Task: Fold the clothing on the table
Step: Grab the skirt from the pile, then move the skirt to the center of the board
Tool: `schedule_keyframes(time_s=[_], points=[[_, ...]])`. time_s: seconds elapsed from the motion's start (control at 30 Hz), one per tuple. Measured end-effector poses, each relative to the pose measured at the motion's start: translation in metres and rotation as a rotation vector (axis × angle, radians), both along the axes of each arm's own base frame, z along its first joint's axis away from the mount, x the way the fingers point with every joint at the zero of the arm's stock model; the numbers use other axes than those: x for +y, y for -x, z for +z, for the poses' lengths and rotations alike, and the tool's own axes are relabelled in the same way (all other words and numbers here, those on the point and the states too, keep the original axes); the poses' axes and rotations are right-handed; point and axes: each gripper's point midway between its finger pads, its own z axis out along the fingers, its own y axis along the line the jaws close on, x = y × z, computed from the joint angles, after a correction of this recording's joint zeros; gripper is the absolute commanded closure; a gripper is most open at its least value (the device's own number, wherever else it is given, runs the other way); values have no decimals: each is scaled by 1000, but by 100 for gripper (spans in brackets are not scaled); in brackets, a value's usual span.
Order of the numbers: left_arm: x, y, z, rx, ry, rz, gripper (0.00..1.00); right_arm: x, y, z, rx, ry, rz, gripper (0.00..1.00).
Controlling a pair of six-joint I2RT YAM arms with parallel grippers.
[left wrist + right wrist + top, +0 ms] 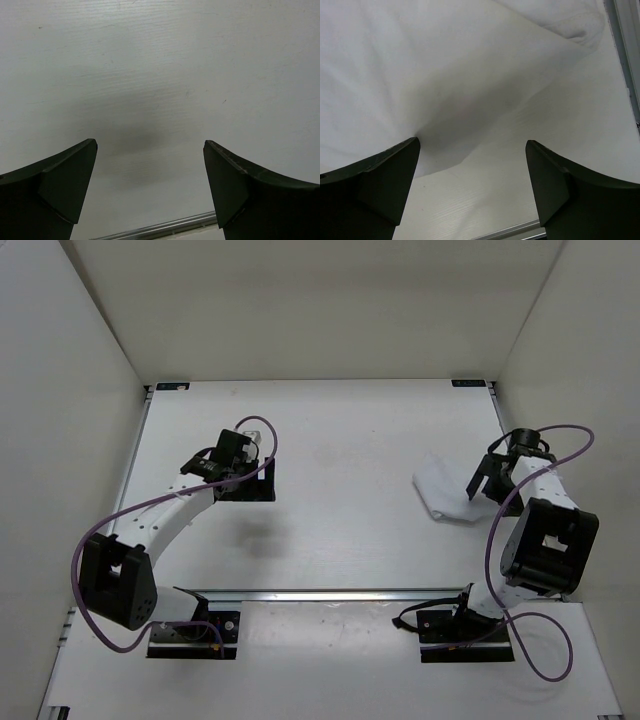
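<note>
clothing [447, 490]: plain white, no pattern
table [350, 440]: matte white, faint grain
left gripper [150, 175]: black fingers
right gripper [472, 172]: black fingers
cables [488, 550]: purple
rail [330, 594]: silver

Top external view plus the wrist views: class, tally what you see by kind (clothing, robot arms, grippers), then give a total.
clothing: 1
arms: 2 (left arm, right arm)
grippers, both open: 2 (left gripper, right gripper)
Total: 5

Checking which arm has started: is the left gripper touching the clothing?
Apart. The top view shows the left gripper over bare table, with a wide stretch of table between it and the clothing.
</note>
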Motion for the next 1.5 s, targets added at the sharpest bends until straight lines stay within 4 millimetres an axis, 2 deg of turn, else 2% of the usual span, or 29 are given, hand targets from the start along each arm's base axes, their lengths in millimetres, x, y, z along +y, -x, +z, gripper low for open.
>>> schedule_keyframes(time_s=[0.07, 0.17, 0.27, 0.33, 0.37, 0.5, 0.57, 0.63, 0.7, 0.77, 0.87, 0.93, 1.0, 1.07, 1.13, 1.17, 1.2, 1.23, 1.3, 1.33, 1.37, 1.4, 1.43, 1.47, 1.5], points=[[0, 0, 0, -1, 0, -1, 1, -2, 1, -3, 4, -3, -10, 18], [0, 0, 0, 1, -4, -6, 2, -1, 0, -11, 23, -12, -14, 28], [1, 0, -1, 3, -9, -11, 1, 0, 0, -21, 43, -27, -18, 53], [1, 1, -2, 7, -12, -15, 1, 1, -1, -28, 58, -38, -11, 88], [1, 1, -3, 7, -14, -17, 1, 2, -1, -31, 61, -42, -14, 100], [3, 1, -3, 10, -18, -16, 1, 6, -5, -38, 96, -41, 2, 100], [4, 0, -3, 10, -18, -14, 1, 11, -12, -31, 100, -25, 37, 100], [4, 0, -3, 8, -15, -16, 1, 23, -31, -15, 59, -11, 92, 100], [3, -1, -2, 4, -11, -16, 2, 41, -60, 6, -23, -13, 164, 99], [3, -3, -2, 1, -5, -17, 2, 71, -92, 38, -130, -40, 252, 100], [1, -8, 2, -6, -4, -22, 1, 140, -147, 118, -387, -125, 421, 100], [0, -16, 11, -28, -1, -22, 1, 195, -167, 179, -570, -195, 547, 100], [-1, -26, 26, -67, 10, -19, 2, 246, -165, 236, -726, -251, 670, 100], [0, -38, 42, -116, 24, -7, 1, 295, -143, 290, -866, -315, 807, 100], [4, -48, 56, -155, 41, 11, 2, 324, -114, 323, -955, -387, 914, 100], [7, -51, 63, -175, 49, 20, 1, 329, -101, 332, -983, -420, 947, 100], [9, -54, 70, -193, 58, 27, 1, 329, -91, 332, -1000, -445, 969, 100], [11, -56, 78, -214, 64, 36, 1, 324, -85, 317, -980, -460, 966, 100], [16, -60, 94, -257, 72, 46, 1, 313, -78, 268, -885, -472, 938, 100], [16, -61, 102, -278, 73, 46, 2, 308, -74, 237, -821, -475, 915, 100], [16, -61, 110, -298, 77, 43, 1, 303, -67, 203, -741, -483, 896, 94], [15, -62, 117, -317, 79, 41, 1, 301, -60, 166, -647, -497, 877, 80], [14, -62, 121, -333, 83, 37, 1, 299, -51, 123, -531, -514, 851, 76], [13, -61, 124, -339, 86, 34, 1, 293, -34, 77, -389, -530, 817, 71], [12, -59, 124, -343, 89, 30, 2, 287, -15, 44, -271, -543, 786, 65]])
